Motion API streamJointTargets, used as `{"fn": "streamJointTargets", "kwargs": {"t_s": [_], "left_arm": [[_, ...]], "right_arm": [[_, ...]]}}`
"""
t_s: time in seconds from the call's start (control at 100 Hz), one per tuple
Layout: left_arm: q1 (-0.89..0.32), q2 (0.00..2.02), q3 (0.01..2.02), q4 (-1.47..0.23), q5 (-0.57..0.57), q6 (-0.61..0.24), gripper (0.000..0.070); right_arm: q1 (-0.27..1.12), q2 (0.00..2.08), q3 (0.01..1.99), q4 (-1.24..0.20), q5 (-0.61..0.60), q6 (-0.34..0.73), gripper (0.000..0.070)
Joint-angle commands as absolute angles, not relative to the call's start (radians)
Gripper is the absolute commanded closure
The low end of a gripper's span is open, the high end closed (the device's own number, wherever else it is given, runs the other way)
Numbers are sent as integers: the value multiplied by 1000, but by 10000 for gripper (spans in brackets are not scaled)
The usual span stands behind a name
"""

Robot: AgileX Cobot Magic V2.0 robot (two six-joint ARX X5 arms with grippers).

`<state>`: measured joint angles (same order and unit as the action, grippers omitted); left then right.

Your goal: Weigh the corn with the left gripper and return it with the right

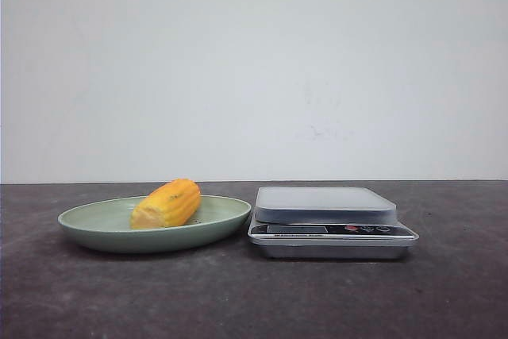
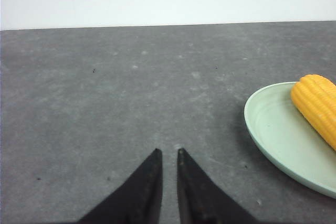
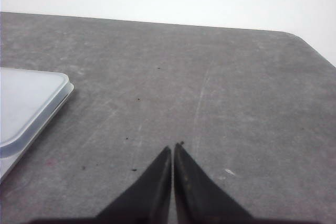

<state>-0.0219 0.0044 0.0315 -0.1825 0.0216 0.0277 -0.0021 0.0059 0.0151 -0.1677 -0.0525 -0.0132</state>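
The corn (image 1: 167,204), a stubby yellow-orange cob, lies in a pale green plate (image 1: 95,232) at the left of the table. It also shows in the left wrist view (image 2: 317,106), on the same plate (image 2: 273,129). A silver kitchen scale (image 1: 325,206) stands just right of the plate, its platform bare. My left gripper (image 2: 168,151) hovers over bare table well short of the plate, empty, its black fingers nearly together with a narrow gap. My right gripper (image 3: 172,147) is shut and empty over bare table beside the scale (image 3: 26,103). Neither gripper shows in the front view.
The dark grey table (image 1: 254,299) ends at a white wall behind. Its rounded far corner (image 3: 294,35) shows in the right wrist view.
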Motion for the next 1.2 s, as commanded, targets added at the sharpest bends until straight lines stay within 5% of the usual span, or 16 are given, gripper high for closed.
{"fn": "streamJointTargets", "kwargs": {"t_s": [0.0, 0.64, 0.79, 1.0, 1.191], "left_arm": [[-23, 3, 14, -187, 18, 37, 695], [-23, 3, 14, -182, 19, 29, 695], [-23, 3, 18, -196, 48, -315, 696], [-23, 3, 18, -202, -19, -326, 696], [-23, 6, 40, -226, 34, -387, 695]], "right_arm": [[-4, 4, 13, -155, -52, -19, 700], [-4, 4, 13, -151, -56, 2, 700], [-4, 4, 13, -155, -49, 52, 700], [-4, 4, 13, -172, -45, 60, 700], [-2, 4, 36, -165, -52, 173, 700]]}}
